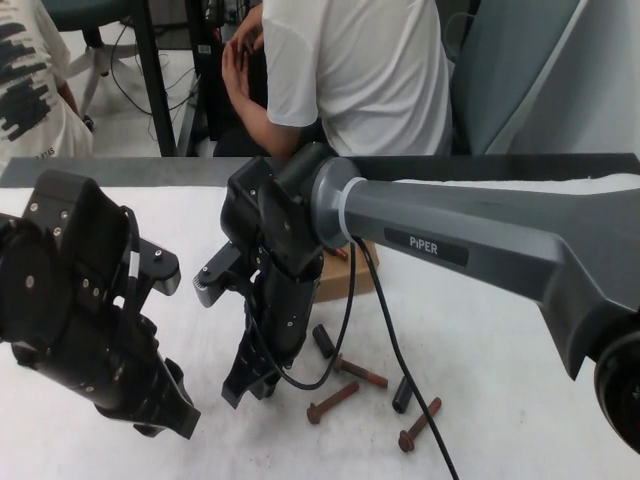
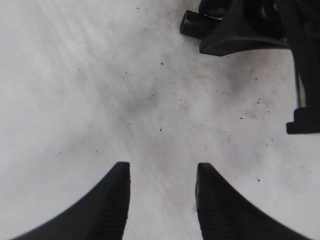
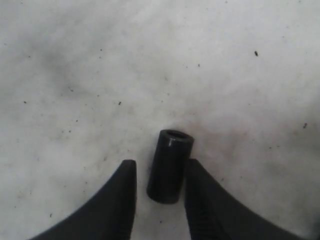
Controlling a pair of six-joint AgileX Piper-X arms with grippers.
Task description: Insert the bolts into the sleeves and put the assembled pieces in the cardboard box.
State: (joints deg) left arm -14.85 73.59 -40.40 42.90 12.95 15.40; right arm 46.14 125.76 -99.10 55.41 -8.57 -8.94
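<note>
A short black cylindrical metal sleeve [image 3: 170, 166] with an open bore is lying on its side on the white worktop [image 3: 100, 75], sitting between the parted fingers of the right pincer [image 3: 161, 163]. Seen from above, a second black sleeve [image 1: 323, 340] and a third black sleeve [image 1: 402, 394] are lying flat, with three rusty brown bolts [image 1: 332, 400] [image 1: 362, 374] [image 1: 420, 424] resting among them, none inserted. The brown cardboard box [image 1: 350, 282] is standing just behind them, partly hidden.
</note>
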